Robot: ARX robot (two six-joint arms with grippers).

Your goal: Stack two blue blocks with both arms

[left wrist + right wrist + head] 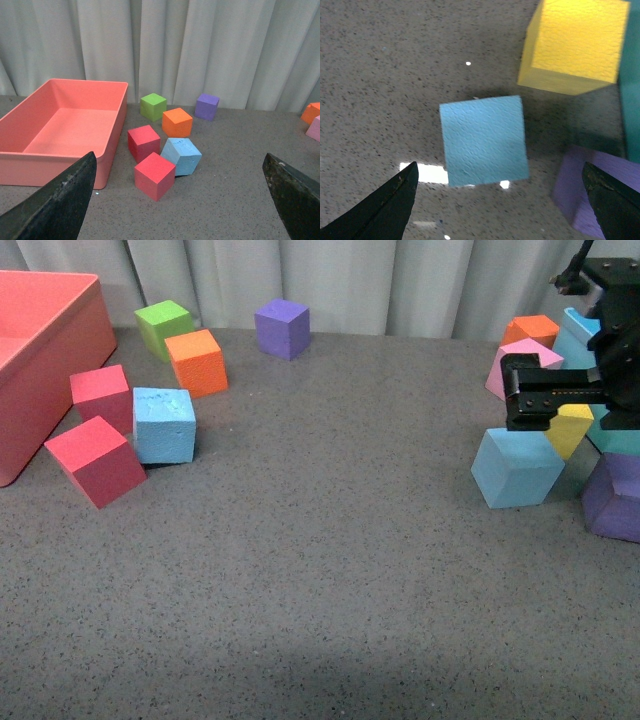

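The right gripper (548,392) hung just above one blue block (515,468) near the tabletop's right edge — jaws wide apart, the block straight below between them, turned a little.

Table centre (340,540): open.
Right blue block (515,468): yellow cube (568,430), purple cube (612,495) crowd its right; left free.
Left blue block (163,425): red cubes (101,395) against its left; right free.

Nothing readable is showing anywhere: no lettering, label, brand, number or sign is appearing on any surface in view.
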